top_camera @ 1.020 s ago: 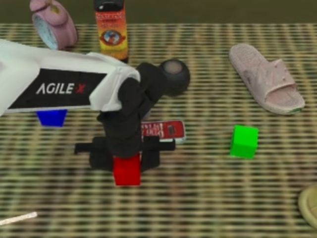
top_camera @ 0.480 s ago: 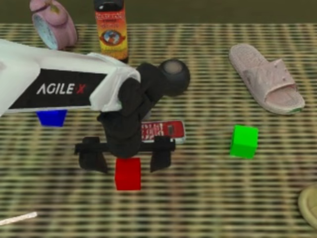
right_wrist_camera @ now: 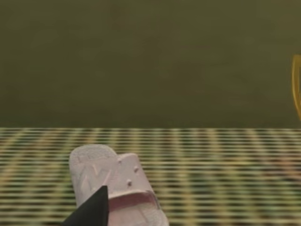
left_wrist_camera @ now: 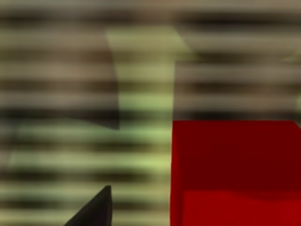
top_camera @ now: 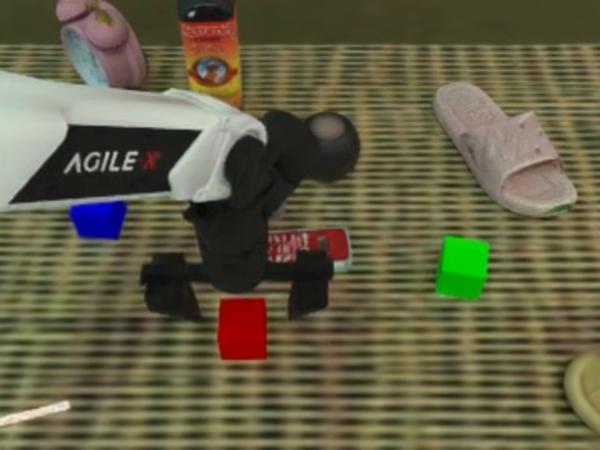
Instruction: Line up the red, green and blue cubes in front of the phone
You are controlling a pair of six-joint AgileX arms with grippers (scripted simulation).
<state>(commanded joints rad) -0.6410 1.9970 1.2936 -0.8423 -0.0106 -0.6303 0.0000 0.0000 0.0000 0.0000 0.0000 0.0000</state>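
The red cube rests on the mat just in front of the phone, a little to its left, and shows at the lower right of the left wrist view. My left gripper hangs open over the cube's far edge, its fingers spread wide on either side and touching nothing. The green cube sits to the right of the phone. The blue cube lies at the left, partly under my left arm. My right arm is outside the top view; one dark fingertip shows in its wrist view.
A pink slipper lies at the back right and also shows in the right wrist view as the slipper. A pink alarm clock and a bottle stand at the back left. A yellowish plate rim and a white stick sit near the front.
My left gripper was shut on the red cube; it has opened and drawn back slightly. The red cube stays on the mat in front of the phone.
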